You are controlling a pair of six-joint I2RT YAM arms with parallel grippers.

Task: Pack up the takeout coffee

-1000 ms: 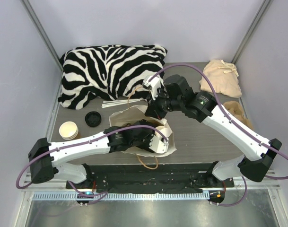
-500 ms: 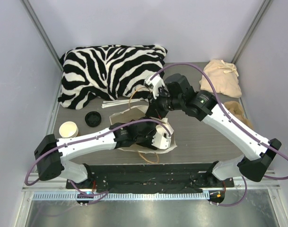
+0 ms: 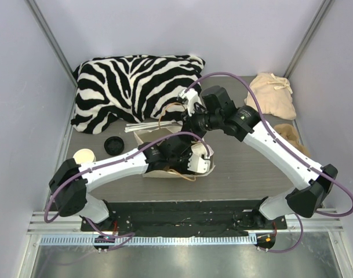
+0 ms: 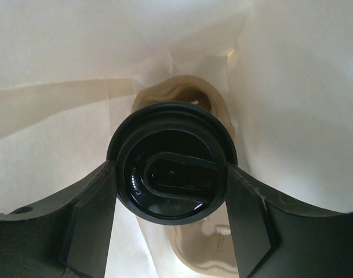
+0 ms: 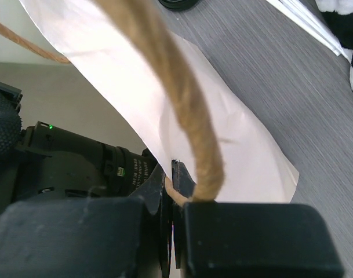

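Observation:
The takeout coffee point(image 4: 171, 159) shows from above as a round black lid, its brown body hidden beneath. My left gripper point(image 4: 170, 176) is shut on it, one finger on each side of the lid. Cup and gripper are inside a white paper bag point(image 4: 60, 52). In the top view the left gripper point(image 3: 193, 159) reaches into the bag point(image 3: 146, 139) at the table's middle. My right gripper point(image 5: 175, 174) is shut on the bag's rim point(image 5: 222, 145) at the brown twine handle point(image 5: 182, 98). In the top view the right gripper point(image 3: 190, 119) is at the bag's far edge.
A zebra-striped cushion point(image 3: 135, 87) fills the back left. A brown cup with a white top point(image 3: 83, 155) and a flat black lid point(image 3: 113, 145) sit left of the bag. White wrapped sticks point(image 3: 144, 124) lie behind the bag. Beige cloth bundles point(image 3: 272, 95) sit at the back right.
My left arm has pushed farther from the base, carrying the cup deeper into the bag. The right gripper has barely moved, still holding the bag's rim.

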